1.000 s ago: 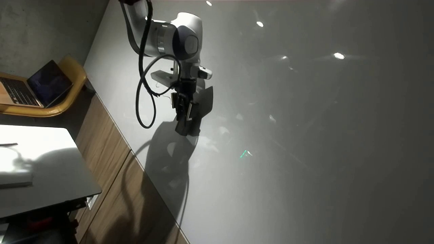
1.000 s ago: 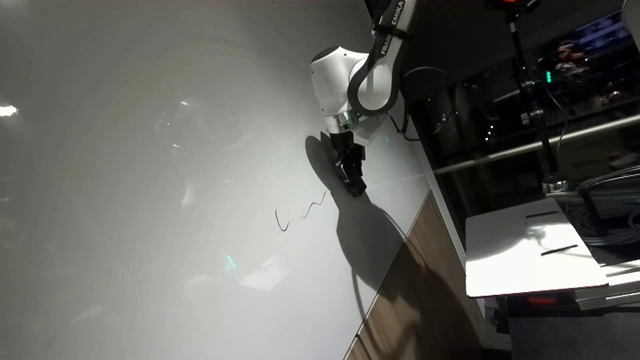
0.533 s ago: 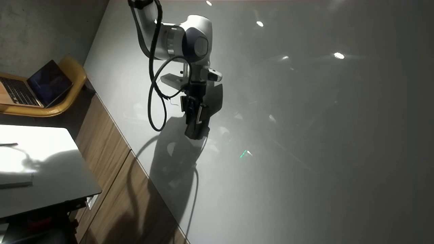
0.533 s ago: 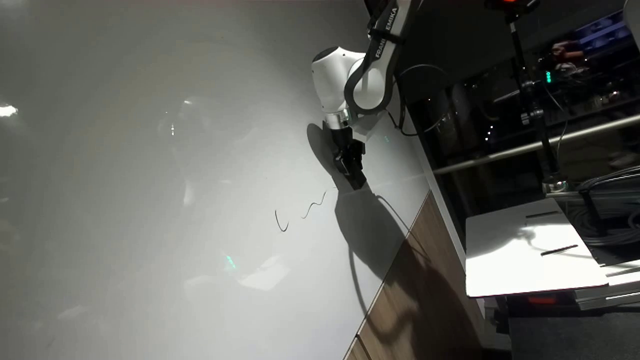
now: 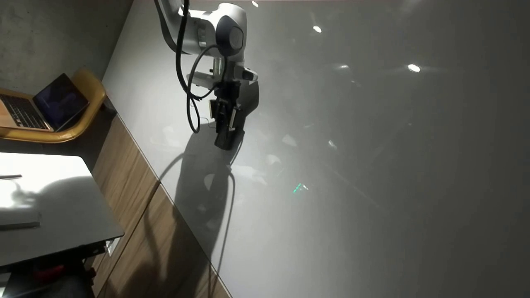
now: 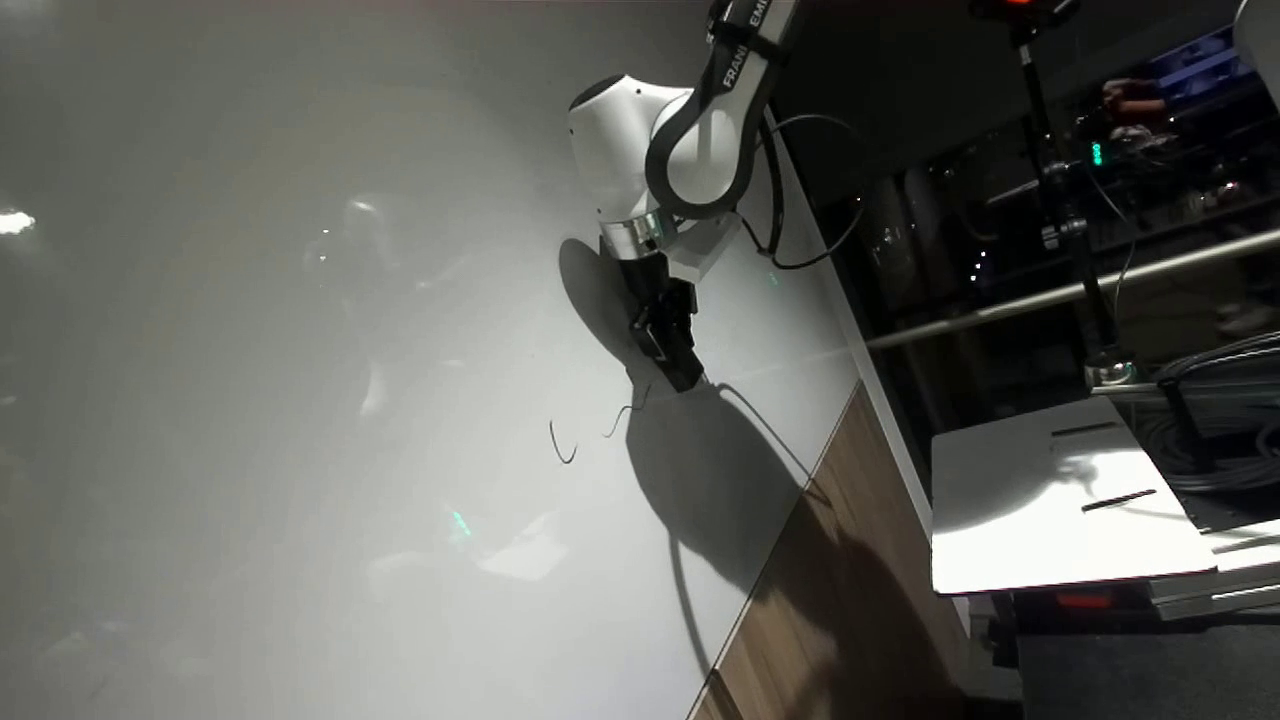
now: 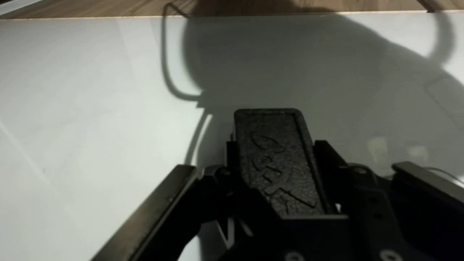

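1. Just off centre toward five o'clock in the wrist view: a black oblong block [image 7: 279,161] with rounded corners, a grained, moulded-looking face and lettering too dim to read surely. Its far end points to twelve o'clock.

2. Jaws of the black two-fingered gripper [image 6: 672,348]: closed against the block's long sides, parted by its width. The block is held, its far end projecting past the fingertips.

3. Broad, pale, glossy board [image 5: 352,231]: the surface behind the block. Whether the two touch cannot be told. A large dark shadow [image 6: 720,480] lies near six o'clock from the gripper in both exterior views.

4. Surroundings in an exterior view, read from the gripper: a thin, dark, wavy stroke [image 6: 628,406] at seven o'clock; a thin, dark, U-shaped stroke [image 6: 565,458] farther off, between seven and eight; a brown wood-grained panel [image 6: 870,500] between four and five.

5. Handling (judged): probably light; stiff along the gripped body, its long edges running straight without visible bulging. The grain should give friction, and breakage seems unlikely. The face toward the board is hidden, so its softness is unknown.

6. Hold (judged): best across the narrow width, fingers along the long sides. A grip near mid-length should resist twisting; one close to an end would let the free end pivot under pressure.
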